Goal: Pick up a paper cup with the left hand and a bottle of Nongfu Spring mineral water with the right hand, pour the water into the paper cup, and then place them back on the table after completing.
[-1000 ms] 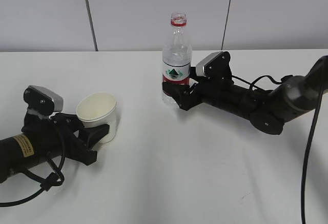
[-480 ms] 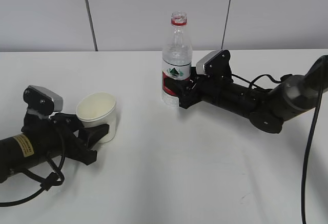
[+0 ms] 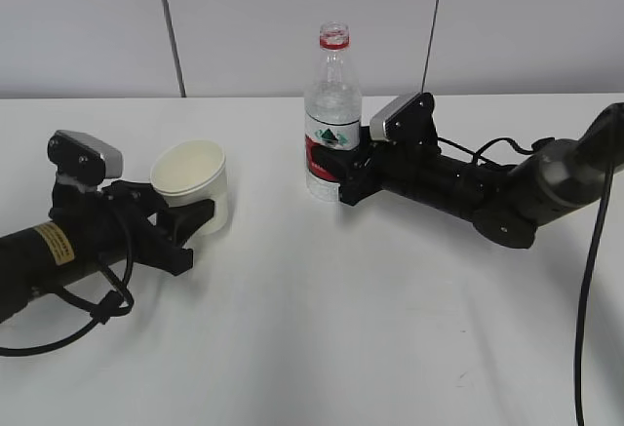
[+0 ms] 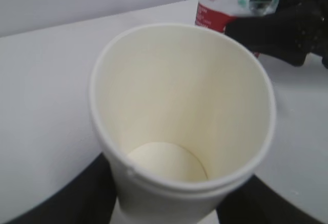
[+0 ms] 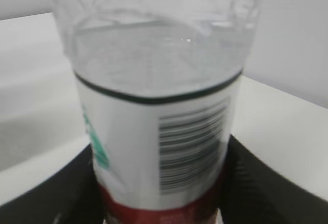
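The white paper cup point(image 3: 193, 188) is empty and tilted a little, held by my left gripper point(image 3: 190, 226), which is shut on its lower body; it fills the left wrist view point(image 4: 179, 126). The clear Nongfu Spring bottle point(image 3: 331, 114) stands upright, uncapped with a red neck ring, holding clear water point(image 5: 154, 65) above its white, green and red label. My right gripper point(image 3: 336, 180) is closing on the bottle's lower part, with black fingers point(image 5: 251, 183) on both sides of the label. The bottle also shows behind the cup point(image 4: 225, 3).
The white table point(image 3: 322, 329) spreads wide in front of both arms. A grey panelled wall point(image 3: 244, 17) stands behind the table. Black cables point(image 3: 585, 290) trail from the right arm at the right edge and loop below the left arm point(image 3: 58, 333).
My left gripper has risen and moved right with the cup. My right gripper began closing on the bottle and shifted it slightly left.
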Controlling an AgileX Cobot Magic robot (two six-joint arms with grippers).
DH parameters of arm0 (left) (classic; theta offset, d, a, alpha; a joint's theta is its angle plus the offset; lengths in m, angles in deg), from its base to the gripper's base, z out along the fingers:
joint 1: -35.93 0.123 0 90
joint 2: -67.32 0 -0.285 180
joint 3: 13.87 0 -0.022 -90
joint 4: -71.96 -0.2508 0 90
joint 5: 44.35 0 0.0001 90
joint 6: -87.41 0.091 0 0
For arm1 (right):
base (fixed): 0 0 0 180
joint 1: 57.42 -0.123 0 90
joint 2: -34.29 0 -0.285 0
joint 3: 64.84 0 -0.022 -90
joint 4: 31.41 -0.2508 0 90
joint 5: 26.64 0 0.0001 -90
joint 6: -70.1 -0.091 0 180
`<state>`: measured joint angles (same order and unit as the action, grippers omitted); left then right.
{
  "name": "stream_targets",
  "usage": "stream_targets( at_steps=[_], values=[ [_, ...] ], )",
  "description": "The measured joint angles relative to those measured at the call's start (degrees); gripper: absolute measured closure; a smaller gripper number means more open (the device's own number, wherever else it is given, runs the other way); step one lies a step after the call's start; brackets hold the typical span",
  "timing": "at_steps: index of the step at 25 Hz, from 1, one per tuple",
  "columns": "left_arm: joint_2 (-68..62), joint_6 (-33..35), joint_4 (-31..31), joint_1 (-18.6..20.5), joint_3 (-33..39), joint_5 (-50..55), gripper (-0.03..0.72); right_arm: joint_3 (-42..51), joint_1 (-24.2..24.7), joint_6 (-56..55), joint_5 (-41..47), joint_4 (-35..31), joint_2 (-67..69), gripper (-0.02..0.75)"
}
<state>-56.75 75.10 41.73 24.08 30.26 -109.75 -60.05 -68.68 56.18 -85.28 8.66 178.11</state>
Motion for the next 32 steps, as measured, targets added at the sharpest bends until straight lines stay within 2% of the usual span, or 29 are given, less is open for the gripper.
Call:
stream_targets(
  at_steps=[5, 13, 25, 32],
  values=[
    [3.4, -3.4, -3.7, 0.0, -2.5, 8.5, 0.332, -4.4, 0.0, 0.0, 4.5, 6.0, 0.0, 0.339],
    [6.0, -8.2, -5.6, 0.0, -4.2, 15.7, 0.332, -13.9, 0.0, 0.0, 11.7, 18.2, 0.1, 0.34],
    [6.0, -14.2, -12.8, 0.0, -7.1, 16.4, 0.332, -25.0, 0.0, 0.1, 17.0, 31.0, 0.4, 0.34],
    [6.0, -14.5, -13.4, 0.0, -7.1, 16.5, 0.332, -28.7, 0.0, 0.9, 17.3, 37.0, 0.6, 0.342]
  ],
)
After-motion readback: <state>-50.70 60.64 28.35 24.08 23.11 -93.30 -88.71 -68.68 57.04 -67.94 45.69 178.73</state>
